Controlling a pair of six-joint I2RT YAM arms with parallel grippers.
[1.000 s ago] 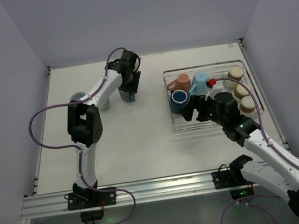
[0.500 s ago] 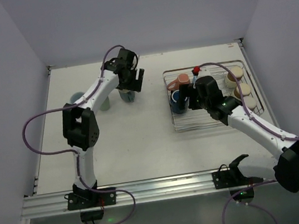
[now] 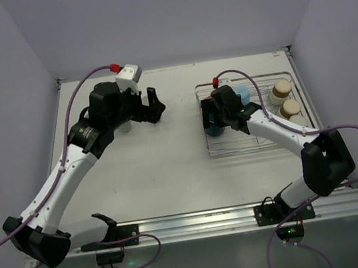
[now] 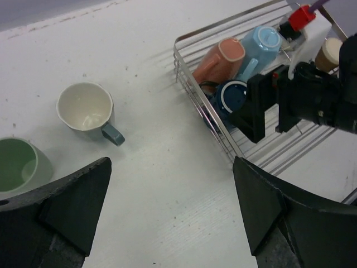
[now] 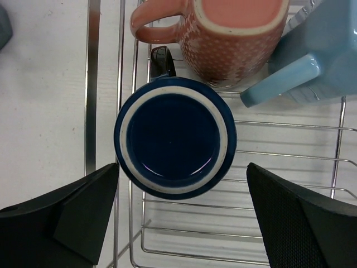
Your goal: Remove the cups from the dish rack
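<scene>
The cups lie in two groups. In the dish rack [image 4: 192, 84], a silver wire basket at 3 o'clock on the bench [image 3: 171, 169], a dark blue cup [image 5: 175, 137] stands upside down. It has a cream band round its base and a dark handle at 11 o'clock. A salmon-pink mug [image 5: 234, 39] with a white dotted pattern leans at its 12 o'clock and a light blue mug [image 5: 318, 50] at 2 o'clock. Beige cups [image 3: 282, 87] line the rack's 3 o'clock side.

Out on the bench stand a grey-white cup [image 4: 86, 109] with a blue-grey handle and, at its 8 o'clock, a green cup [image 4: 19, 164], cut off by the frame edge. From above, the right arm [image 3: 280, 134] covers the salmon-pink mug.

The right fingers [image 5: 61, 223] are spread wide either side of the dark blue cup; whether they touch it cannot be told. The left fingers [image 4: 67, 212] are released, holding nothing.
</scene>
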